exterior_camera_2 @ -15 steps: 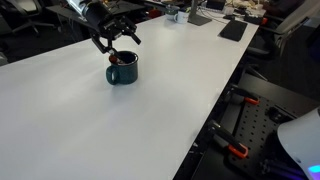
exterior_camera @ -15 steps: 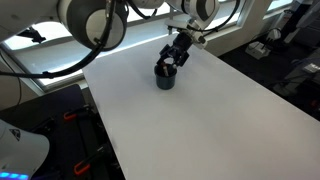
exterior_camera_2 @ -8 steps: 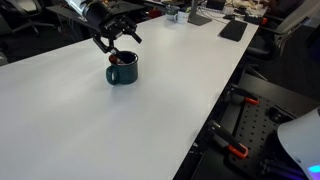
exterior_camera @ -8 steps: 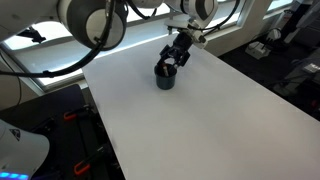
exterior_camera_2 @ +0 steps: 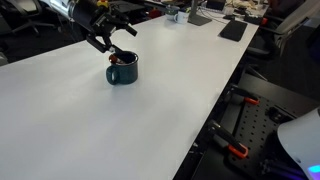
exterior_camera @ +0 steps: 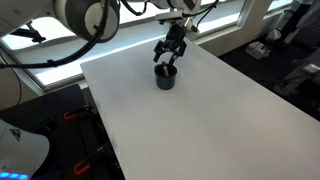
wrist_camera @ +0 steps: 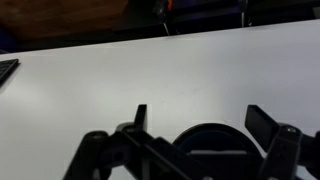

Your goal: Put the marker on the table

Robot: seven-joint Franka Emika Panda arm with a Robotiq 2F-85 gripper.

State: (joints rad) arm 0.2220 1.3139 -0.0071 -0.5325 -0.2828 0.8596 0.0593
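Observation:
A dark teal mug with a handle stands on the white table. A small reddish bit, the marker, shows in the mug's mouth; the rest of it is hidden inside. My gripper hangs just above the mug, open, holding nothing. In the wrist view the two fingers of the gripper stand wide apart on either side of the mug's round rim. No marker shows in that view.
Dark flat items and small objects lie at the table's far end. Windows and a dark ledge run behind the table. Robot stands and cables sit beside its edges.
The gripper has lifted slightly and shifted a little away above the mug, still open. The mug has not moved.

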